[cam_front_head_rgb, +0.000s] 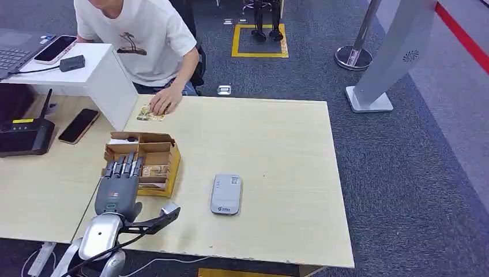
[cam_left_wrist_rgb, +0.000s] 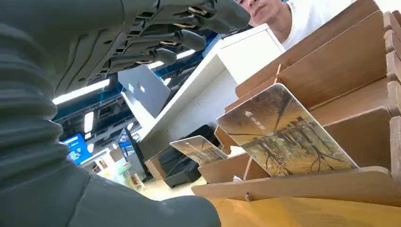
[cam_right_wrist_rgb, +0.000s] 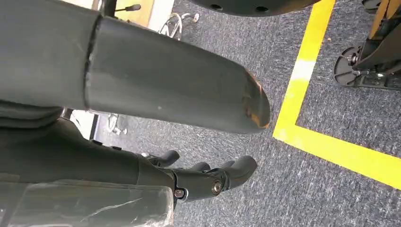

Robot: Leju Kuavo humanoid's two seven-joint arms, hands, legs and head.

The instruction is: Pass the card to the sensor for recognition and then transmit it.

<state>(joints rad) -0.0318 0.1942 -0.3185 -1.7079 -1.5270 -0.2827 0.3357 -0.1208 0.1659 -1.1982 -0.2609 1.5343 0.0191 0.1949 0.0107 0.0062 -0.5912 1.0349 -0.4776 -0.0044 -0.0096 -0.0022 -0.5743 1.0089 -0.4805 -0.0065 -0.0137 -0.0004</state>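
Slotted upright in the wooden card holder [cam_front_head_rgb: 151,164] near the table's left part, the picture card [cam_left_wrist_rgb: 283,137] leans against a divider, with a second card [cam_left_wrist_rgb: 198,149] in a slot farther back. Over the holder hovers the left hand [cam_front_head_rgb: 118,184], fingers [cam_left_wrist_rgb: 156,40] stretched out straight and apart above the slots, grasping nothing. Just to the right of the holder on the light wood table [cam_front_head_rgb: 277,150] lies the grey card reader [cam_front_head_rgb: 225,194], flat and apart from the box. At the table's far edge a person in a white T-shirt [cam_front_head_rgb: 141,40] rests a hand [cam_front_head_rgb: 164,101] on another card [cam_front_head_rgb: 149,113]. Beside the robot, the right hand [cam_right_wrist_rgb: 203,177] hangs over grey carpet with a yellow floor line [cam_right_wrist_rgb: 321,142], fingers stretched out, holding nothing.
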